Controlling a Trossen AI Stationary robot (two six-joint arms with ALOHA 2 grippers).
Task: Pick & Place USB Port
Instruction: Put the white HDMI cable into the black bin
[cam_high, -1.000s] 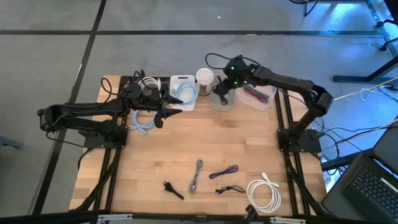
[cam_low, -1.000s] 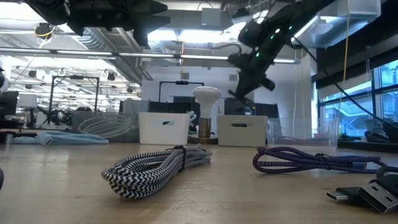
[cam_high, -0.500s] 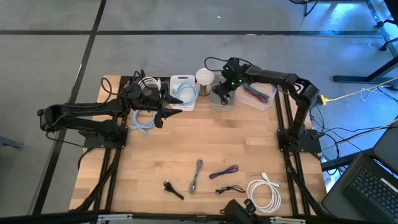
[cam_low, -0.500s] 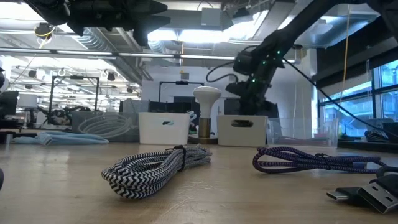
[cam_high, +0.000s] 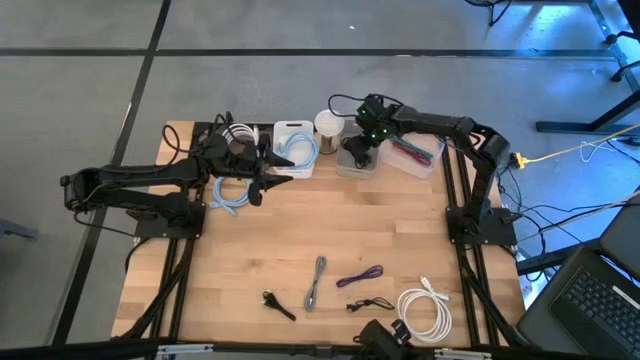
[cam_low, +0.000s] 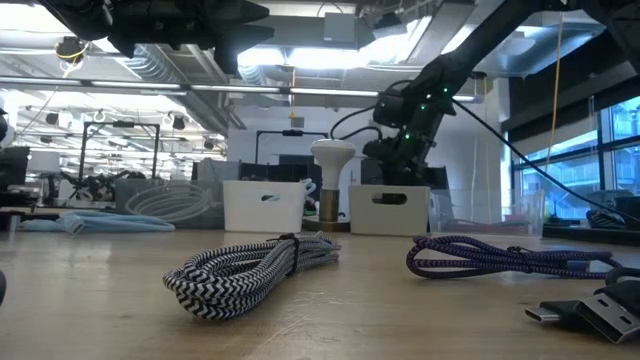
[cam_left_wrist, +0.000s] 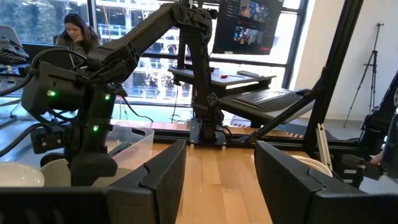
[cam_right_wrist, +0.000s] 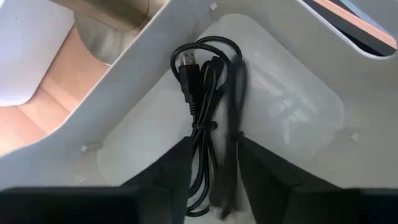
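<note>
Directly below the parted right gripper, the limp, light black cable in the bin is best taken at its tied middle.

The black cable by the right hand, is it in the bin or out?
In. The black cable lies coiled on the floor of the grey bin, between the right hand's fingers.

On your bench, a zigzag-braided cable lies near the front beside a purple cable. A coiled white cable sits at the front right. At the far edge stands a white lamp.
</note>
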